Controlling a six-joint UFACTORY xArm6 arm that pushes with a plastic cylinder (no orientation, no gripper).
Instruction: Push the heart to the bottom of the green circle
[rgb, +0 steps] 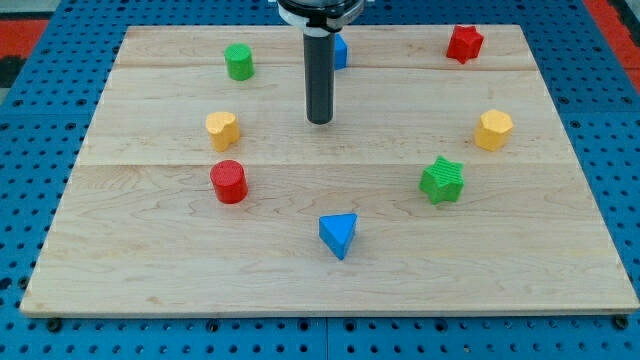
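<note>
Camera view: my tip (320, 121) is resting on the pale wooden desk (330, 275), upper centre, touching no block; no gripper is showing. Yellow plastic heart block (222, 130) is sitting left of it, directly below the green plastic circle block (238, 62), apart. Red cylinder block (229, 182) is sitting just below the heart.

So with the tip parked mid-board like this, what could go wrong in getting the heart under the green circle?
My tip sits right of the yellow heart, so a direct sweep would likely shove it toward the view's left, not into place. The heart already lies below the green circle; overpushing upward could knock the circle. The red cylinder just below the heart may be bumped if I come round from underneath.
</note>
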